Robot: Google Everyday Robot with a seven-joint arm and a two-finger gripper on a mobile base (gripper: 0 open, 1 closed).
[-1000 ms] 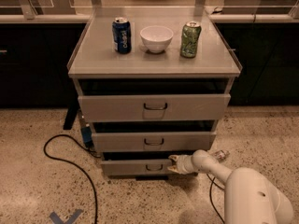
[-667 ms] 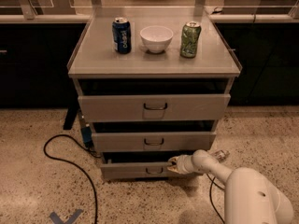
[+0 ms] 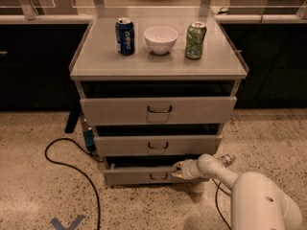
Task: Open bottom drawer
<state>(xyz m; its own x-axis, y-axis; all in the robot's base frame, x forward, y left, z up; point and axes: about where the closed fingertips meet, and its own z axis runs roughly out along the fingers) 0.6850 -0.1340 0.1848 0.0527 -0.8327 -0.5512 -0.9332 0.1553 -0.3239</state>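
Two cans stand above my end effector [image 3: 178,170], blue can [image 3: 125,36] and green can [image 3: 195,40], lettering unreadable. It's at the bottom drawer [image 3: 139,177], handle [image 3: 158,177] to its left; grip I cannot tell.

Bottom drawer [image 3: 129,176]: drawn slightly farther out than a second ago. Front, to the left of and below the gripper [image 3: 175,169], now a little lower in view. Dark gap [image 3: 144,161] to the left of the gripper, above the drawer front: widened. Gripper: at the drawer's top edge, just right of and above the wire handle [image 3: 158,177], staying in place while the front moved outward.
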